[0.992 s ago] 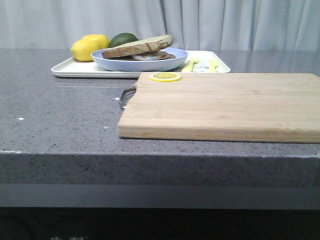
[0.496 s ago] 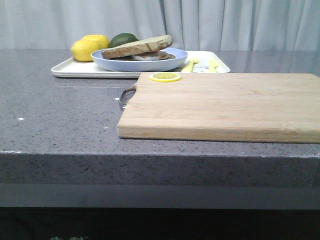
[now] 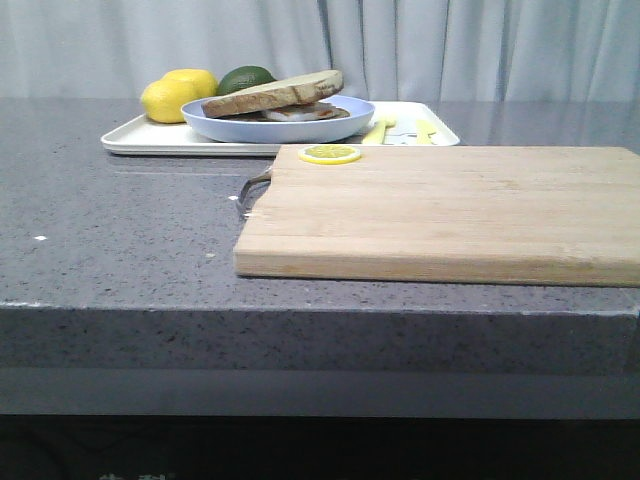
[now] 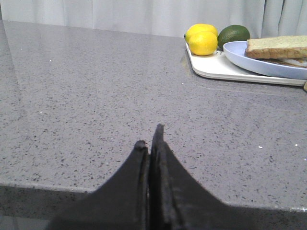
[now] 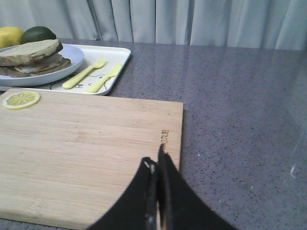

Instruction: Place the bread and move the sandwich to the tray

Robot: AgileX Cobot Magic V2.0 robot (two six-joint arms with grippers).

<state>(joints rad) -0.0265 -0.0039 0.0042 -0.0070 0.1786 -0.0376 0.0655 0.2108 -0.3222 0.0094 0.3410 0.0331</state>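
Grey speckled stone counter [image 3: 120, 230] before pale curtains [image 3: 450, 45].

Two lemons [image 3: 178, 93], one avocado [image 3: 246, 78]

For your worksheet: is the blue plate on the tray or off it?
On it: the blue plate rests on the white tray, beside the lemons.

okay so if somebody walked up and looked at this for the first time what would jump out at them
Probably the big wooden cutting board in front, bare except for a lemon slice at its far left corner. Behind it, the sandwich sits on a light-blue plate on the white tray, beside two lemons and an avocado.
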